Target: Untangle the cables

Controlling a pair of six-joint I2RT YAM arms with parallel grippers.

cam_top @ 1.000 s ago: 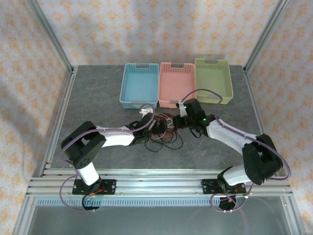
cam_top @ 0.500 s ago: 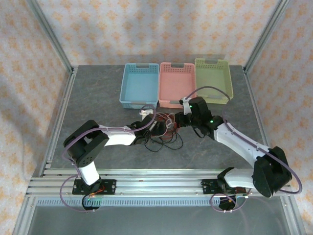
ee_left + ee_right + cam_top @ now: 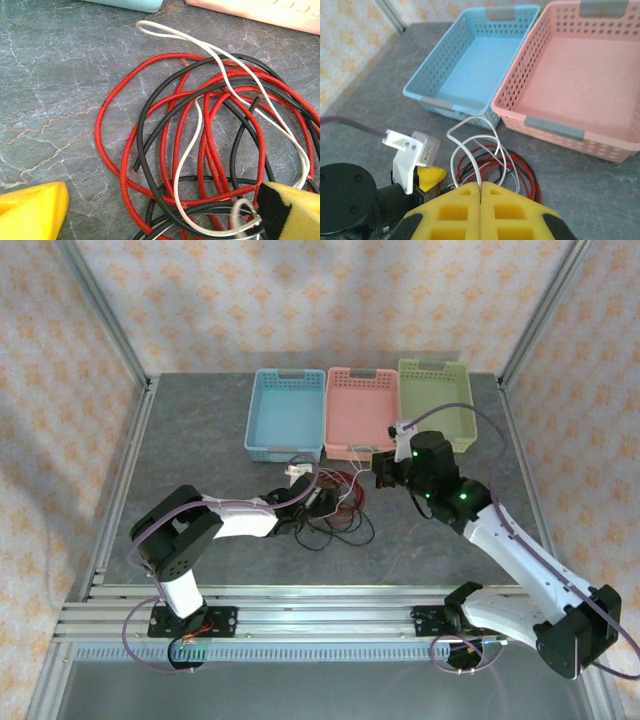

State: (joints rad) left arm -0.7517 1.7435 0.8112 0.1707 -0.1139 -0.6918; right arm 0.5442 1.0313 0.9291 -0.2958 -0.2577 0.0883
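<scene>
Baskets [image 3: 345, 448] crowd the cables' [image 3: 343, 502] far side; tabletop [image 3: 200, 440] left lies open.

1 high rear view over the table [image 3: 200, 440], 2 close wrist views (cables [image 3: 205, 150] in all 3).

— What do we see at the far side of the table [image 3: 200, 440]?
— We count three perforated baskets in a row: a blue basket [image 3: 287, 420] on the left, a pink basket [image 3: 359, 415] in the middle, a green basket [image 3: 433, 400] on the right.
— And around them?
— We see a grey, veined tabletop, aluminium rails [image 3: 300, 620] along the near edge, and walls [image 3: 300, 300] papered in an orange floral pattern.
</scene>
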